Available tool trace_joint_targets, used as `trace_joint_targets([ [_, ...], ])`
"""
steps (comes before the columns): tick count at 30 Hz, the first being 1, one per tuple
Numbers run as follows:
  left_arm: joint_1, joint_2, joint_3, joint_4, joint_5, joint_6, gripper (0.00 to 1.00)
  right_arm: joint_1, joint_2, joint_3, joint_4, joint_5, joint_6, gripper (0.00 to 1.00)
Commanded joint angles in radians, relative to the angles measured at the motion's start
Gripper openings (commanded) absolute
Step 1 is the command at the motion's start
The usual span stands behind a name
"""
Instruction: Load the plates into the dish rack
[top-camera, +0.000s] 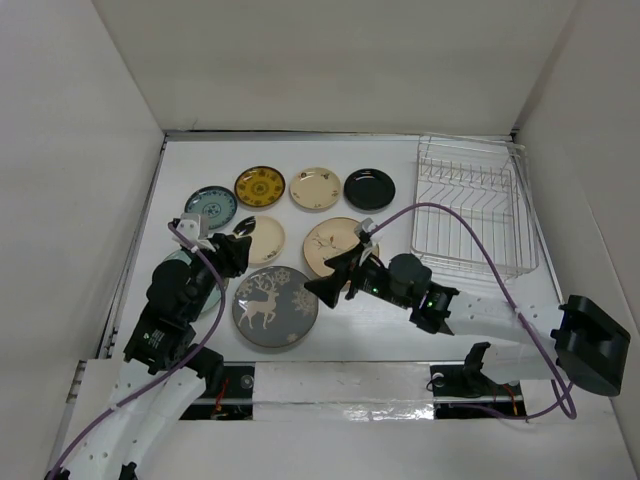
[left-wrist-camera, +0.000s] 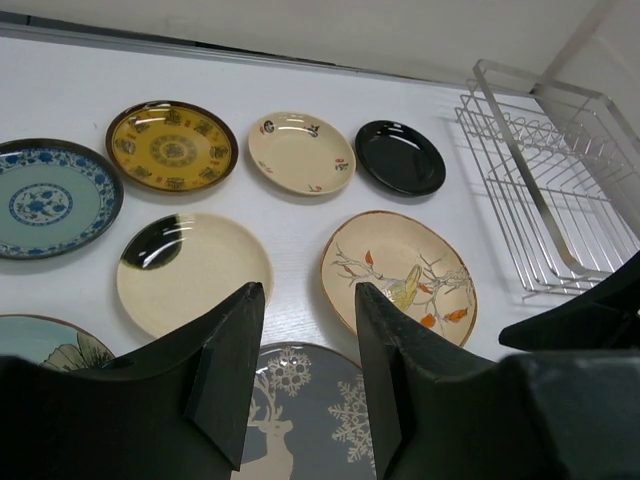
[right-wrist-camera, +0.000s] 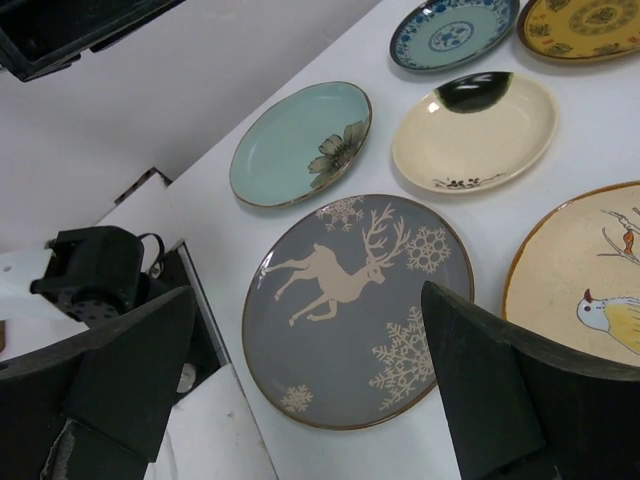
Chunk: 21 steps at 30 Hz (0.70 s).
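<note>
Right gripper (top-camera: 328, 277): jaws wide apart above the grey deer plate (top-camera: 275, 307), lower centre. Left gripper (top-camera: 240, 247): jaws apart, apparently near its upper edge.

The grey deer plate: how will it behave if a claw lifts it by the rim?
The grey deer plate looks like glazed ceramic: probably stiff, rather heavy, slippery. It lies flat on the table, so its low rim may be hard to grip.

The grey deer plate (top-camera: 275, 307) lies flat nearest, the tan bird plate (top-camera: 324, 243) just behind. Smaller plates (top-camera: 315, 187), perhaps five, lie flat beyond them. The white wire rack (top-camera: 470, 205) sits apart, right.
</note>
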Motion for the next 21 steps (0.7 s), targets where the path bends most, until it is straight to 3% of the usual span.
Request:
trace_joint_targets([
  [1, 0.004, 0.023, 0.005, 0.051, 0.022, 0.012, 0.39, 0.015, -0.028, 0.024, 0.067, 0.063, -0.019, 1.00],
  [3, 0.004, 0.028, 0.006, 0.049, 0.020, 0.012, 0.39, 0.015, -0.014, 0.020, 0.117, 0.077, 0.018, 1.00],
  [8, 0.004, 0.014, 0.008, 0.051, 0.025, 0.012, 0.39, 0.015, 0.098, 0.072, 0.231, -0.072, 0.066, 1.00],
  [13, 0.004, -0.035, 0.006, 0.055, 0.006, 0.009, 0.38, 0.024, 0.238, 0.194, 0.154, -0.063, 0.029, 1.00],
  [18, 0.004, -0.145, 0.003, 0.042, -0.148, -0.011, 0.32, 0.034, 0.333, 0.348, -0.026, -0.133, -0.023, 1.00],
  [19, 0.004, -0.167, 0.003, 0.035, -0.177, -0.019, 0.28, 0.043, 0.386, 0.378, -0.046, -0.185, -0.044, 0.86],
  [21, 0.004, -0.228, -0.003, 0.034, -0.242, -0.025, 0.21, 0.063, 0.446, 0.471, -0.118, -0.201, -0.057, 0.23],
])
